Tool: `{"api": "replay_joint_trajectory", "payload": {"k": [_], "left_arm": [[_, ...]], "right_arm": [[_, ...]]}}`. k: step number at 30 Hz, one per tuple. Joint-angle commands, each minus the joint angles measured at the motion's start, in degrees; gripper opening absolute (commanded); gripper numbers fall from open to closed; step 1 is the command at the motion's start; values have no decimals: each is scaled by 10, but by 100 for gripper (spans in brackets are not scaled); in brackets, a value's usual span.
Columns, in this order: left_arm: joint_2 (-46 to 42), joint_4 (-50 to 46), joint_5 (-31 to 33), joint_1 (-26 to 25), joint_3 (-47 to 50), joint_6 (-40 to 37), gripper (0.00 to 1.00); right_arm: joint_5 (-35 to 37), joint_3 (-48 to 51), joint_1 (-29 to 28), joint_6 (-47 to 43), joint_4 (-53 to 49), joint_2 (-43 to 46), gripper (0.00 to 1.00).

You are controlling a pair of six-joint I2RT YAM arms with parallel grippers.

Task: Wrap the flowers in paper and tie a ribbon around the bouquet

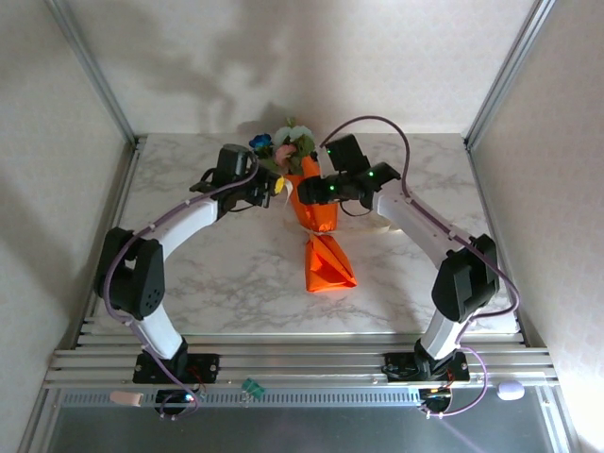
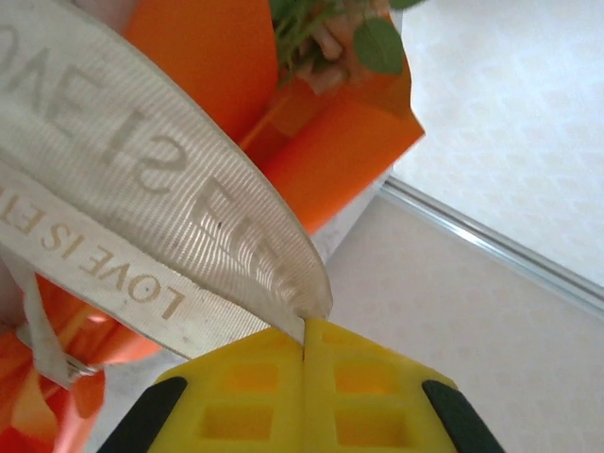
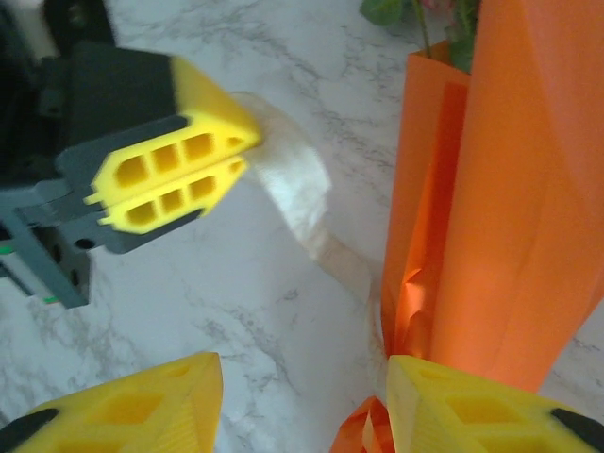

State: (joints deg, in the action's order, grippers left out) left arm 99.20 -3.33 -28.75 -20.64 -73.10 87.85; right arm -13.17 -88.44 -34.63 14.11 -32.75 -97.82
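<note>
The bouquet (image 1: 316,203) lies mid-table, an orange paper cone pinched at its waist. The flowers (image 1: 283,146) stick out of its far end, and its flattened tail (image 1: 327,266) points toward me. My left gripper (image 2: 307,330) is shut on the cream ribbon (image 2: 170,189), which is printed with letters and runs slack to the orange paper (image 2: 330,142). In the right wrist view the left gripper (image 3: 222,156) pinches the ribbon (image 3: 293,184) just left of the bouquet (image 3: 510,208). My right gripper (image 3: 302,377) is open over the marble, its right fingertip (image 3: 425,392) clear of the paper.
The marble table (image 1: 189,274) is boxed in by white walls and aluminium rails (image 1: 302,359) along the near edge. Both arms arch inward and meet close together near the bouquet's flowers. A small white object (image 1: 510,390) sits on the near ledge.
</note>
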Motion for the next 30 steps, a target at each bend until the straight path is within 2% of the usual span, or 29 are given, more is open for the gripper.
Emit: {"api": "replay_joint_trajectory", "payload": {"k": [1, 6, 12, 20, 25, 30], "left_arm": [[11, -2, -17, -7, -29, 15, 0], [7, -18, -25, -10, -33, 9, 0], [-5, -32, -30, -10, -44, 9, 0], [-17, -52, -36, -9, -56, 7, 0], [-24, -56, -42, -11, -64, 10, 0], [-19, -65, -44, -12, -72, 7, 0]], "right_arm": [[-39, 46, 1, -50, 50, 28, 52], [-47, 122, -4, -43, 181, 33, 56], [19, 208, -28, -31, 374, 29, 61], [58, 187, -41, -13, 384, -23, 61], [93, 145, -44, -12, 347, -38, 54], [120, 149, -42, -15, 335, -10, 31]]}}
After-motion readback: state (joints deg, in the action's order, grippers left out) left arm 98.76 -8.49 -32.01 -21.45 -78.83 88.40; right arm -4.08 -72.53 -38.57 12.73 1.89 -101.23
